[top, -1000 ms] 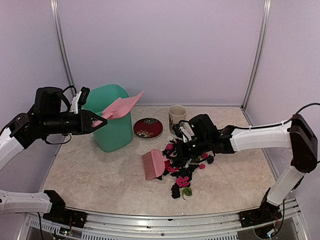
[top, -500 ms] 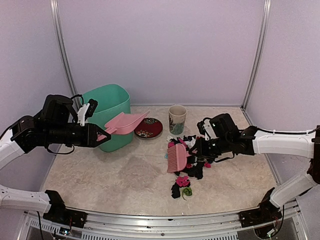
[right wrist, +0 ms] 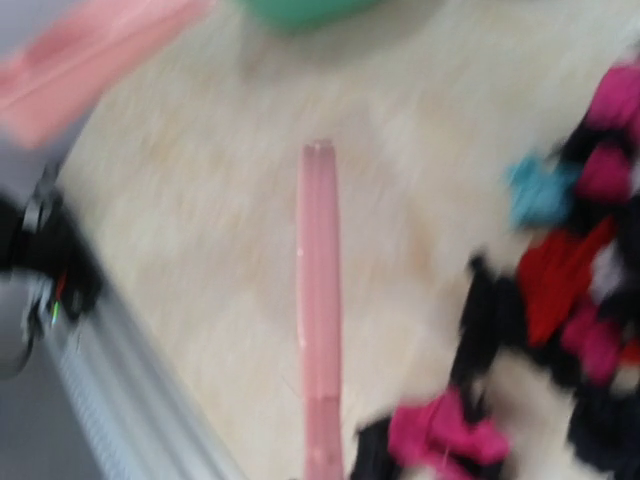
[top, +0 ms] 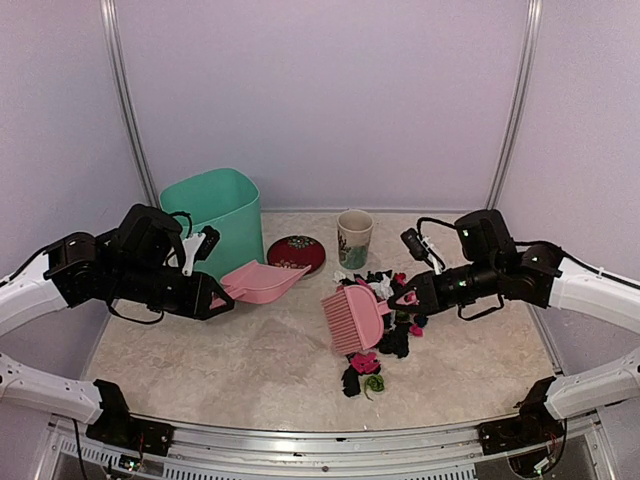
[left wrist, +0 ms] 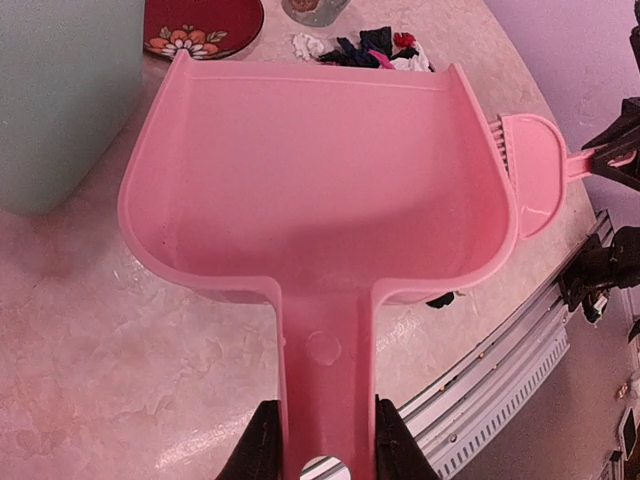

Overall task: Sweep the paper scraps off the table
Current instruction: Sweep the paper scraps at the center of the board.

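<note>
left gripper (left wrist: 325, 455) clamps dustpan (left wrist: 320, 190) handle | right gripper (top: 413, 297) clamps brush (top: 355, 318) beside paper scraps (top: 397, 342)

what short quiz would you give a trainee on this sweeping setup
1. True or false: the dustpan has paper scraps in it.
2. What does the right gripper hold? A a sponge; B the brush; C a spoon.
3. In the top view, what lies between the green bin and the cup?
Key: 1 false, the dustpan is empty. 2 B. 3 the red plate.
</note>
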